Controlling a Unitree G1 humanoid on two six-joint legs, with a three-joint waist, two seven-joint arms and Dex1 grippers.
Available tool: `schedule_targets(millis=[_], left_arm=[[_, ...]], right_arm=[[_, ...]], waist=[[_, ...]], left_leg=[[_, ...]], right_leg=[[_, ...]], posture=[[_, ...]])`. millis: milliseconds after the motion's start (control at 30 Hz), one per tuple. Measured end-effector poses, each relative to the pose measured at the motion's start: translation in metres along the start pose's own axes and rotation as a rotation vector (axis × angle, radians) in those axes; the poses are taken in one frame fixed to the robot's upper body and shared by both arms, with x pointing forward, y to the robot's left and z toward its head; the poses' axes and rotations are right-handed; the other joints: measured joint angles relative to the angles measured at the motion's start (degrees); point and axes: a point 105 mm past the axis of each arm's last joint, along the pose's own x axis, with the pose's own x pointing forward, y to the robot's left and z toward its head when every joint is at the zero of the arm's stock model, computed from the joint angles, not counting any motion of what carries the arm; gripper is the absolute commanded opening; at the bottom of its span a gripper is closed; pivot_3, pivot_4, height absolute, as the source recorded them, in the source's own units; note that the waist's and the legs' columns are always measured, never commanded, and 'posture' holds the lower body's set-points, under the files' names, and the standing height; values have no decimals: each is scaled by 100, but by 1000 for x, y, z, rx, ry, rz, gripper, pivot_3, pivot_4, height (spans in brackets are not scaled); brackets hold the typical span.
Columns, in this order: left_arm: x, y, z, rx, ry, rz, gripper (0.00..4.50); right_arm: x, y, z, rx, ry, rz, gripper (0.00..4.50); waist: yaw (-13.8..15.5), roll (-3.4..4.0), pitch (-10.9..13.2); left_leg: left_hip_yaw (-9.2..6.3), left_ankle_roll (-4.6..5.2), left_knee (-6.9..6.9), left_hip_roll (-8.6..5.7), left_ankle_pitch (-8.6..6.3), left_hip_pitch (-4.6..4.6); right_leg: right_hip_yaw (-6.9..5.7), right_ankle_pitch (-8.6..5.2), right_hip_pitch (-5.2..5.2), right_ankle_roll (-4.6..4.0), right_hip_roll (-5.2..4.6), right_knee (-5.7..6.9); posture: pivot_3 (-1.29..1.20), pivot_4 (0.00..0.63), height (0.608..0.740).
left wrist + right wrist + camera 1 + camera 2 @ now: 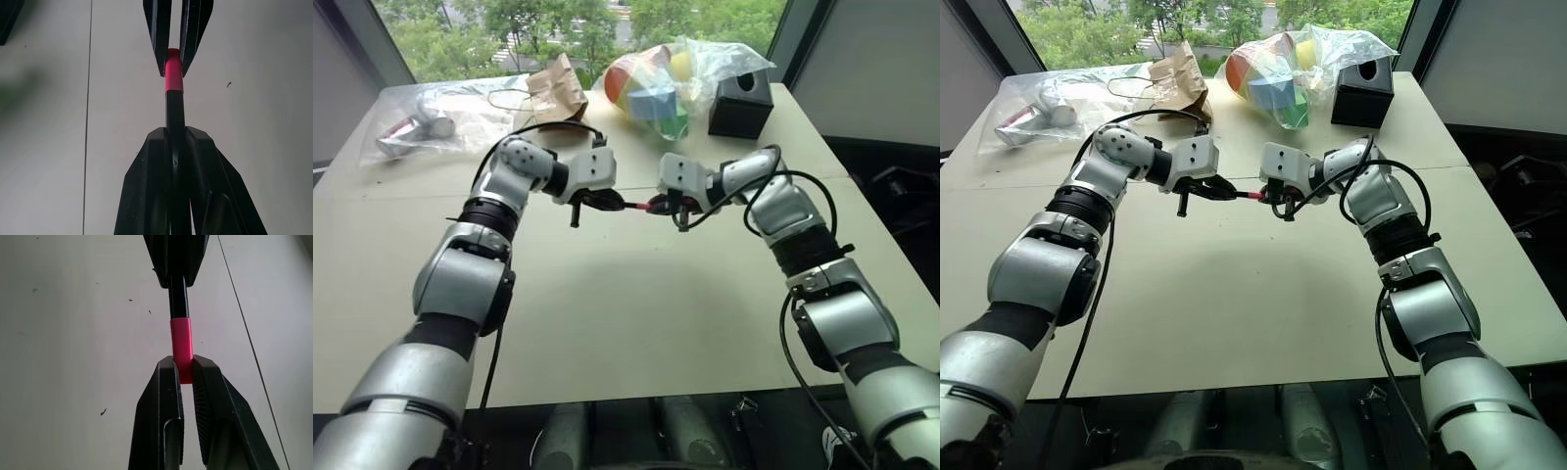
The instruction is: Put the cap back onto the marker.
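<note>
Left wrist view shows the cap [174, 71] seated on the end of the marker [175, 117], pink-red cylinder and black shaft in one straight line. That arm's two black fingers [146, 196] close around the marker's shaft, while the other gripper's fingers [157, 34] pinch the cap's far end. From the head camera, the left gripper [597, 202] and right gripper [668, 205] face each other tip to tip, holding the joined pieces in the air above the beige table [636, 313]. Well behind them, near the table's far edge, lie a crumpled brown paper bag [556, 90], a clear bag of coloured blocks [671, 73], a black box [741, 103] and another clear plastic bag [435, 117]
</note>
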Motion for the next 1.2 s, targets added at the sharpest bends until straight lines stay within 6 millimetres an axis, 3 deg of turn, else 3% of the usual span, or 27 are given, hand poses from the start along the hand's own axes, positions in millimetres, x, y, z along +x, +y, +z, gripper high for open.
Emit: schedule_targets(millis=[200,333,400,700,867,967,1100,1200], left_arm=[[0,1,0,0,-1,5,283],[2,0,8,5,-46,-9,283],[7,-2,15,24,-68,-34,283],[-15,-1,11,15,-60,-53,283],[-32,-7,-20,-70,22,-23,283],[-39,-7,-38,-160,38,61,283],[-54,2,-53,-357,-85,323,283],[-68,-4,-67,-518,-137,520,283]], right_arm=[[0,-1,-1,7,-3,-1,30],[0,-4,-2,8,-1,-23,1657],[0,-4,-2,5,-1,-27,1657],[-6,-11,-17,36,33,-78,1657],[-35,-28,-28,145,16,-189,1657],[-52,-29,-37,205,-3,-252,1657],[-59,-10,-67,365,-18,-333,1657],[-66,-2,-75,479,-69,-406,1657]], waist=[[2,0,0],[9,0,0],[18,0,0],[-3,0,0],[1,0,0],[10,0,0],[14,0,0],[-12,-1,0]], left_leg=[[0,0,0,0,0,0],[1,0,1,0,0,0],[1,0,1,-2,0,-1],[3,0,0,-2,0,1],[0,0,0,0,1,1],[-6,0,1,0,0,0],[-22,0,3,1,0,0],[-19,0,6,2,1,0]], right_leg=[[0,0,0,0,0,0],[0,0,0,0,-1,1],[1,0,0,0,-2,1],[2,0,-3,0,0,6],[3,0,-4,0,-1,7],[2,-1,-3,-1,-1,8],[5,-1,-5,-1,-6,16],[15,-1,-15,-1,-9,32]], posture=[[0,150,740],[0,150,740],[0,150,740],[0,150,740],[0,150,740],[0,150,740],[0,150,740],[0,150,740]])
